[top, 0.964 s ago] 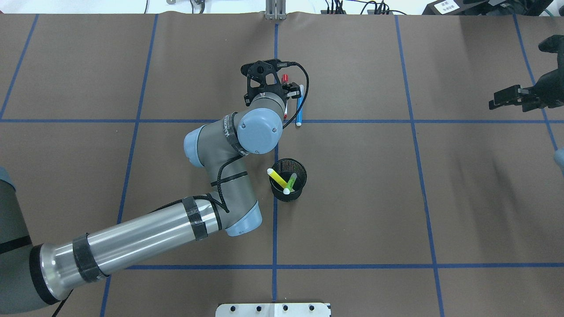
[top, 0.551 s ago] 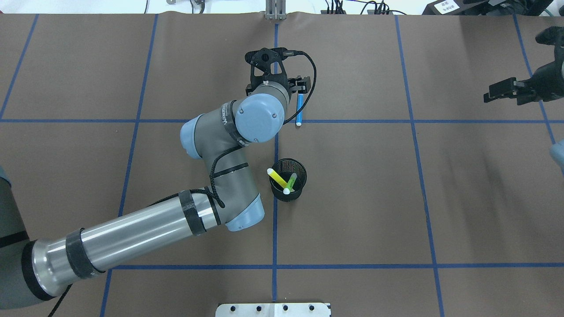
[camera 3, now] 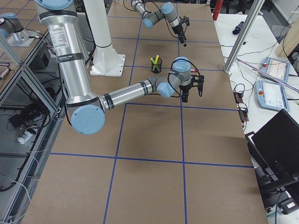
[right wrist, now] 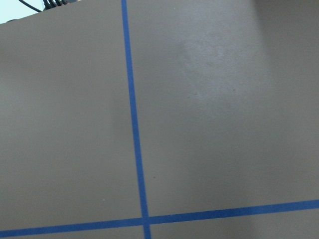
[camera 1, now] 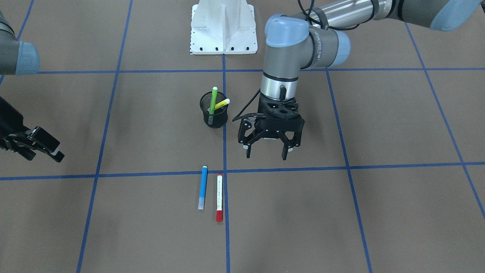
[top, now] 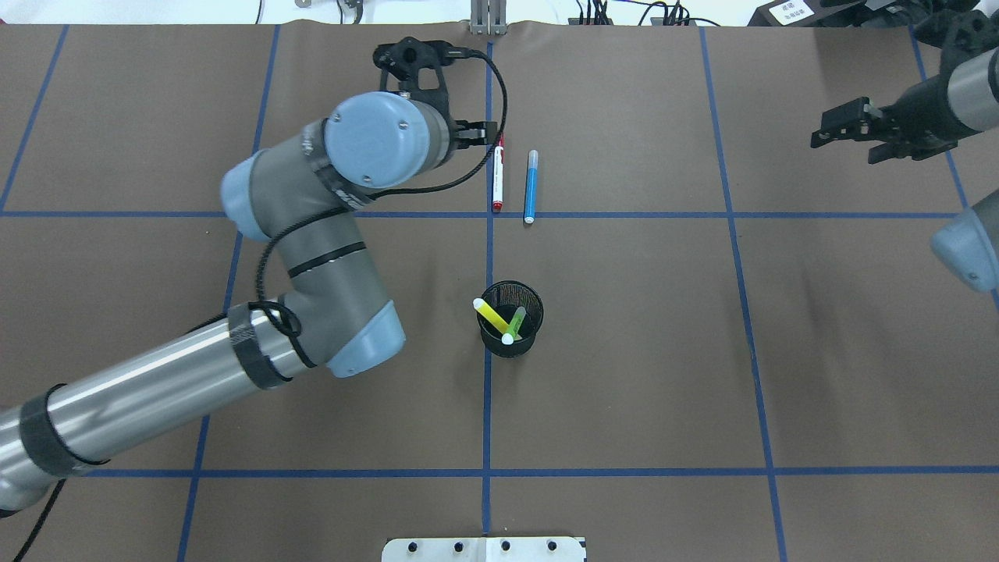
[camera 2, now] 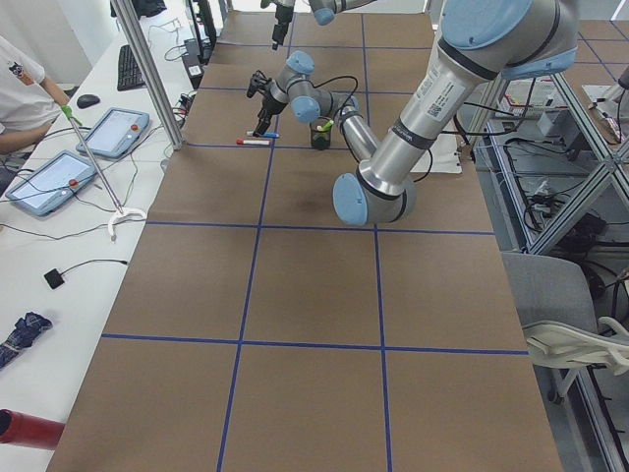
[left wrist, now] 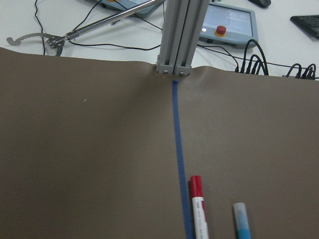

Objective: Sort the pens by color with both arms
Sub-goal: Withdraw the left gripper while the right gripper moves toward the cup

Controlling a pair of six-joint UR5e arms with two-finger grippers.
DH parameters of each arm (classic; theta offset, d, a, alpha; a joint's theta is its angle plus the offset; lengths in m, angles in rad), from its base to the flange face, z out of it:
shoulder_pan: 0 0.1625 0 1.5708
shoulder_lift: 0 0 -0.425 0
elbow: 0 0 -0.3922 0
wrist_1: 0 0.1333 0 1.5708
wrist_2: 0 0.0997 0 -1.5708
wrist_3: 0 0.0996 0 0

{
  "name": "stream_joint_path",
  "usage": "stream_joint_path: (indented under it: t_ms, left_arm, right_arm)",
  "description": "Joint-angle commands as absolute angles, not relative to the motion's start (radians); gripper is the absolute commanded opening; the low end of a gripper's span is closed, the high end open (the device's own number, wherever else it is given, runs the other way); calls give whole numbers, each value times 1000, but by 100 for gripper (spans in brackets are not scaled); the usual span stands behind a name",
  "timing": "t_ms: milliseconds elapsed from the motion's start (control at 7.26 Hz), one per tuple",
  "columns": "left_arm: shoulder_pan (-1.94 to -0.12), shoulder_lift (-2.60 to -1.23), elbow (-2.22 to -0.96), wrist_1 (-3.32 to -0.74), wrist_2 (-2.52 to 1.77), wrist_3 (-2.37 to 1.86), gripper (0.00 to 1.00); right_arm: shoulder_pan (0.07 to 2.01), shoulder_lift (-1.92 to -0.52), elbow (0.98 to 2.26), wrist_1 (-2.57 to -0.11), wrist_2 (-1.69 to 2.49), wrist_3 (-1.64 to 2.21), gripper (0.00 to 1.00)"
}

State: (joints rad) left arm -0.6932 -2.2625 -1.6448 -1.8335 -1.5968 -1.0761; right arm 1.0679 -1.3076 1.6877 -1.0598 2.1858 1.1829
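The left gripper [camera 1: 266, 152] hangs above the table [camera 1: 379, 212] with its two fingers spread wide and nothing between them. Near it two pens lie parallel, close but not touching: one blue pen [camera 1: 203, 187] and one red-capped pen [camera 1: 219, 197]. Two more, one lime green pen [camera 1: 213, 99] and one yellow pen [camera 1: 222, 103], stand tilted in the single mesh cup [camera 1: 214, 118]. The right gripper [camera 1: 53, 148] is well apart at the table's side. Its jaws are open.

Nothing is reading legibly in any view. Small dark print is running along the white barrel of the red-capped pen [camera 1: 219, 197], which is lying near the left gripper [camera 1: 266, 153], but it is showing too small to make out.
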Motion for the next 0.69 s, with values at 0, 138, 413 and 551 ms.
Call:
stream_joint_path:
  t_ms: [0, 138, 413, 551]
  left_arm:
    - [-823, -2070, -1787, -1807, -1860, -993, 100]
    - [-886, -1986, -1817, -1807, -1928, -889, 100]
    - [-960, -1890, -1822, -1809, -2037, -776, 100]
    - [-997, -1863, -1818, -1807, -2042, -693, 100]
  right_arm:
    - [947, -1215, 1727, -1122, 2174, 1418, 99]
    - [868, -1177, 1796, -1241, 2127, 1484, 99]
    - [670, -1087, 1935, -1551, 1928, 1486, 99]
    - [572, -1000, 1950, -1678, 1822, 1486, 99]
